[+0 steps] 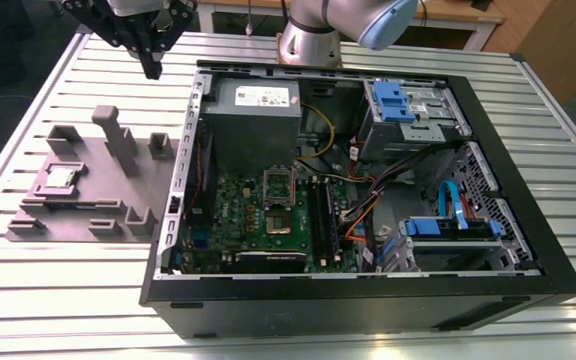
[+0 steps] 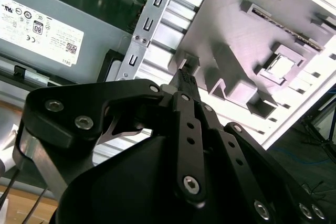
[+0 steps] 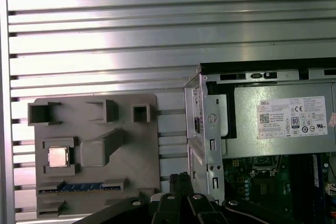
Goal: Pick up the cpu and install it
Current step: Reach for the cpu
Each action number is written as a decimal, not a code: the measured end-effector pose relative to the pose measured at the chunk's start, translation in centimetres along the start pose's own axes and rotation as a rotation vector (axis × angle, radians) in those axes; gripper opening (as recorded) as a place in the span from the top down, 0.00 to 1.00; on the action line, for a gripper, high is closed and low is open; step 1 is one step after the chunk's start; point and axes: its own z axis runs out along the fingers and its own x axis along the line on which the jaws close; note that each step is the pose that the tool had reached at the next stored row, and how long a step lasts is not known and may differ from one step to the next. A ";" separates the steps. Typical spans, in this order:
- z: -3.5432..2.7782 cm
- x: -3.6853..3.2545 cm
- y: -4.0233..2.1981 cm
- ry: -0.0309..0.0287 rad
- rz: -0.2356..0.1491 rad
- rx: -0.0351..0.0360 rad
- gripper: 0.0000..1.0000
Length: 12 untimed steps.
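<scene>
**Tool clenched on nothing, cpu resting in its grey holder**

Nearest the lens in both wrist views is the black tool (image 2: 186, 80) (image 3: 181, 179). Its linkages run down to fingertips that meet with nothing between them. In the exterior view the tool (image 1: 153, 69) hangs above the slatted metal table (image 1: 68, 300), clear of its surface, near the far corner of the computer case (image 1: 368, 300) on the exterior view's left.

Just beside that spot, on the table outside the case, lies a grey holder (image 1: 68, 221) (image 3: 131, 150) (image 2: 247, 35) with raised posts and several pockets. The cpu (image 1: 63, 178) (image 3: 58, 157) (image 2: 281, 66) sits flat in a square pocket of this holder, its shiny metal top facing up. It is well apart from the tool and untouched. A blue-edged strip (image 3: 86, 186) lies in a slot of the holder next to the cpu's pocket.

The case lies on its side with the panel off. The grey power supply (image 1: 253, 105) (image 3: 278, 129) (image 2: 52, 30) fills the corner closest to the tool. Past it the green motherboard (image 1: 238, 202) shows a square socket (image 1: 278, 223) near its middle. Blue drive brackets (image 1: 393, 101) stand at the case's side on the exterior view's right. The arm's base (image 1: 308, 41) rises from the table behind the case.
</scene>
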 end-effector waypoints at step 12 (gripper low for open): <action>-0.02 1.51 -0.11 0.0000 0.000 0.0000 0.90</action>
